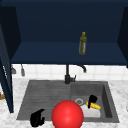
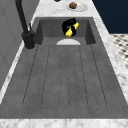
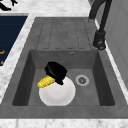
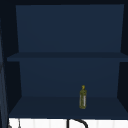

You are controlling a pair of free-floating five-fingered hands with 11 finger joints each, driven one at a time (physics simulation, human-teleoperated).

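I see my right hand (image 1: 92, 99) curled round the corn cob (image 1: 94, 106), over the white plate (image 3: 57, 95) in the sink basin (image 3: 100, 82) | left hand (image 1: 37, 118) idle at the front edge, fingers curled, holding nothing | bottle (image 1: 83, 43) upright on shelf.

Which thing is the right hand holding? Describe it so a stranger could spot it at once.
Start at the grey sink and look into its basin, where a white plate lies beside the drain. Over the plate's rim the right hand grips a corn cob. It is the one yellow, knobbly thing in the basin.
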